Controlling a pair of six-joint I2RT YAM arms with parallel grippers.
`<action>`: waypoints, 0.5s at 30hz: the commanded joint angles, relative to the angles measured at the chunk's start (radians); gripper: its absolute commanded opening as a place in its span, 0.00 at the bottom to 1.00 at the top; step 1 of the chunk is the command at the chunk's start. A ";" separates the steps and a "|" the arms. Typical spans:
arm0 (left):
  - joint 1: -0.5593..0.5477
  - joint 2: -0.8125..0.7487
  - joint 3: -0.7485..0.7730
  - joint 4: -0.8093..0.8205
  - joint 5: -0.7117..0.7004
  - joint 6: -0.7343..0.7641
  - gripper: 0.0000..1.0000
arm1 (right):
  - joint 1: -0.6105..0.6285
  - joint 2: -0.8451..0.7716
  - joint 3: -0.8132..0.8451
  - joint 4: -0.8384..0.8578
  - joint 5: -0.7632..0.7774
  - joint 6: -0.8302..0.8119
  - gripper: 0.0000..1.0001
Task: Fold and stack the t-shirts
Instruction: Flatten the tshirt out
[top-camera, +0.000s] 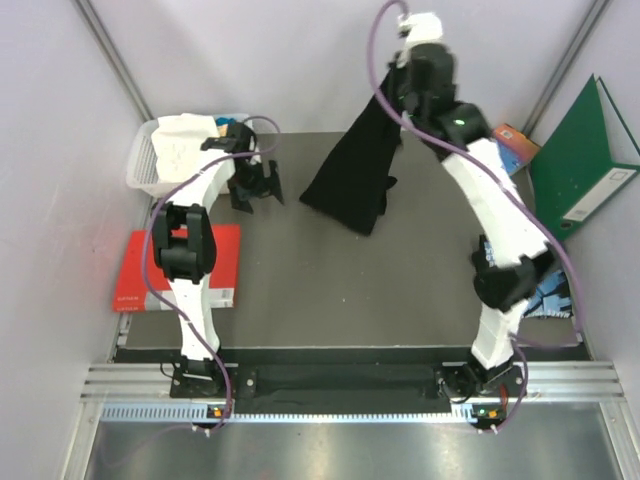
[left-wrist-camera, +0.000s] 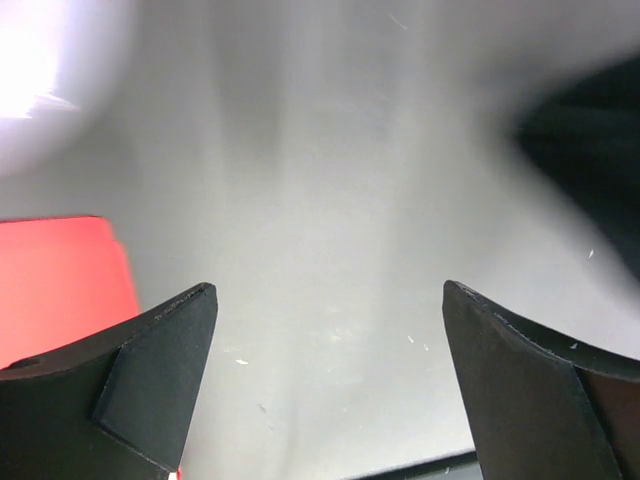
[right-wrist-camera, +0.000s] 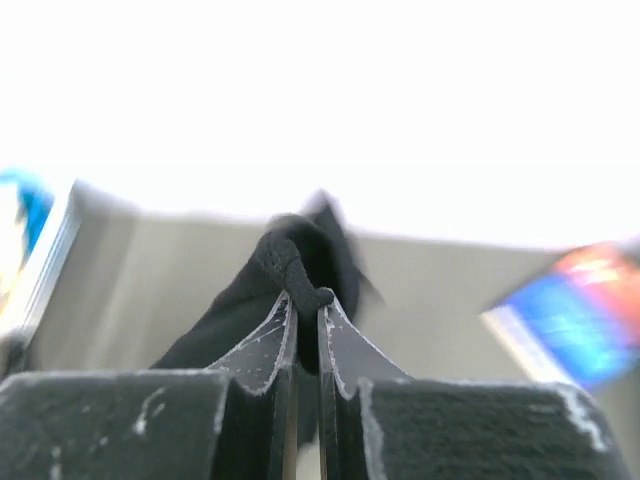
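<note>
- The large plain black cloth t-shirt (top-camera: 355, 170) hangs from my right gripper (top-camera: 398, 60), which is raised high over the far middle of the table. It drapes down in a long bunch and widens toward its lower end, which looks to reach the tabletop.
- My right fingers (right-wrist-camera: 270, 345) are pressed almost together, with only a thin slit between them. A rolled fold of the black cloth is pinched at their tips.
- My left gripper (left-wrist-camera: 328, 292) is spread wide and holds nothing. It hovers low over the far left of the table, near the basket and well apart from the black shirt.
- A white slotted plastic basket (top-camera: 143, 165) sits in the far left corner. It holds crumpled white or cream cloth shirts (top-camera: 185, 135), with a bit of teal-blue cloth (top-camera: 222, 126) at its right side.
- Under all this is a dark grey matt tabletop (top-camera: 330, 280), closed in by pale walls. A ribbed metal rail (top-camera: 340, 385) runs along the near edge, where my two bases are bolted.
- A flat red book (top-camera: 140, 275) lies at the table's left edge, partly under my left arm.
- A green ring binder (top-camera: 585, 170) sits off the table's right side by the wall. A magazine with blue and orange print (top-camera: 515, 140) lies just beside it, partly hidden by my right arm.
- A blue-printed black t-shirt shows beside my right elbow.
</note>
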 joint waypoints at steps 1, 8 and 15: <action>0.024 -0.054 0.025 0.053 0.022 -0.012 0.99 | -0.035 -0.216 -0.119 0.179 0.420 -0.220 0.00; 0.024 -0.071 -0.025 0.081 0.067 -0.012 0.99 | -0.141 -0.413 -0.269 0.282 0.585 -0.390 0.00; 0.022 -0.086 -0.039 0.084 0.054 -0.002 0.98 | -0.030 -0.416 -0.276 0.123 0.539 -0.326 0.00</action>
